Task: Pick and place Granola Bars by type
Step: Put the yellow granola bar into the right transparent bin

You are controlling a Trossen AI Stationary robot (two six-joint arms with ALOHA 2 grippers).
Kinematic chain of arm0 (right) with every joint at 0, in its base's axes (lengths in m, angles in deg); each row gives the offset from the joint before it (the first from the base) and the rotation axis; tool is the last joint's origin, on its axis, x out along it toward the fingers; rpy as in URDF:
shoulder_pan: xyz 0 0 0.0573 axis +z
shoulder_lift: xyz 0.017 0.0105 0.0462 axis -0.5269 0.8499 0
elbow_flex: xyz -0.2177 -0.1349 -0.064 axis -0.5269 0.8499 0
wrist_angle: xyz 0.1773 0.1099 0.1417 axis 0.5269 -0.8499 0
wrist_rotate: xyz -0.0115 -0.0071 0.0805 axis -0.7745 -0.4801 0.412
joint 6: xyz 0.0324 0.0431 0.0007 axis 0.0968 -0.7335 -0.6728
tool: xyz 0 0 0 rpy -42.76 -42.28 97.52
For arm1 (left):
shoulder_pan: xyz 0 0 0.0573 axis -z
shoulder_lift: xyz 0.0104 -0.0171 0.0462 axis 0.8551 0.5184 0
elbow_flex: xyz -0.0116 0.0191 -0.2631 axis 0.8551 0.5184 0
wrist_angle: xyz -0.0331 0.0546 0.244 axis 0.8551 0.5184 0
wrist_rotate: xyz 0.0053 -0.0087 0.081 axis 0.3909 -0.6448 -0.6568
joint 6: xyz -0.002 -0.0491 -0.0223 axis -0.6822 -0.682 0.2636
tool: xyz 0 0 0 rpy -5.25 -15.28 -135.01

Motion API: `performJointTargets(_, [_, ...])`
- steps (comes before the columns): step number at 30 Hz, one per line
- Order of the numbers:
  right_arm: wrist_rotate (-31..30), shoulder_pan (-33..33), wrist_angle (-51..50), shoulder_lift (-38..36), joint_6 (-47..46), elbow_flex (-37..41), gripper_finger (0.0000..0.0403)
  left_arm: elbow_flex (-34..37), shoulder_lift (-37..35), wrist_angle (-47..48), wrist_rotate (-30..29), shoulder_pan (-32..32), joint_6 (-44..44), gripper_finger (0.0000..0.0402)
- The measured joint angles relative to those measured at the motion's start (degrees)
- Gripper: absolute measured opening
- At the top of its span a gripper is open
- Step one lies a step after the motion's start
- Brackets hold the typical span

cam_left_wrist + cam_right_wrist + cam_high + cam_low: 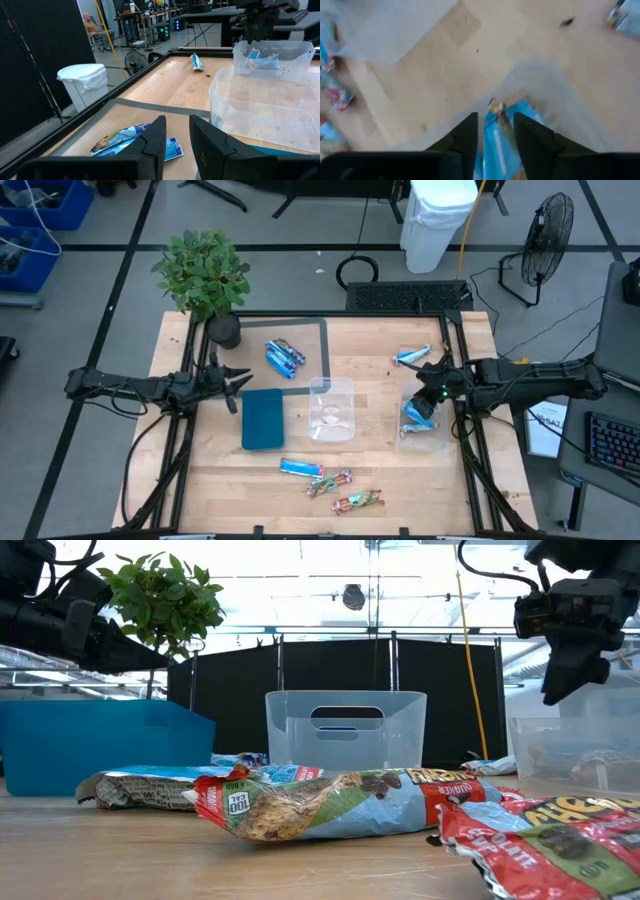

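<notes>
Darker blue bars (283, 358) lie on a mat at the far left. A light blue bar (412, 356) lies at the far right. One blue-and-white bar (300, 469) and two multicoloured bars (328, 482) (357, 501) lie near the front edge. More light blue bars (414, 418) lie in the right clear tub (425, 440). My right gripper (432, 388) hangs open over that tub's far end, fingers pointing down and empty; the bars (500, 145) show below its fingertips (495, 117). My left gripper (238, 388) waits open above the teal tray's (262, 420) far left corner.
An empty clear tub (331, 410) stands mid-table beside the teal tray. A potted plant (205, 275) stands at the far left corner. A dark frame borders the table's edges. Bare wood lies between the tubs and the front bars.
</notes>
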Motion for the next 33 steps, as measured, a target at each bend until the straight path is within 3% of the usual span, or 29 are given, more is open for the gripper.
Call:
performJointTargets(5, [-8.37,0.00,11.87,0.00,4.34,2.46,0.0151,0.00,0.01,0.00,0.00,0.00,-0.01,0.0093])
performJointTargets(13, [-17.14,-1.53,42.11,0.50,22.69,8.39,0.0154,0.00,0.01,0.00,0.00,0.00,-0.01,0.0093])
performJointTargets(18, [-21.63,-4.20,47.02,0.48,30.07,8.62,0.0155,0.00,0.01,-0.02,0.00,-0.01,0.00,0.0093])
performJointTargets(28, [-21.54,-6.88,49.67,0.55,36.32,8.66,0.0152,0.00,0.00,-0.01,0.00,-0.01,0.00,0.0093])
performJointTargets(33, [-21.53,-7.64,62.36,0.59,40.11,14.63,0.0151,0.00,-0.01,0.00,0.00,-0.01,-0.01,0.0093])
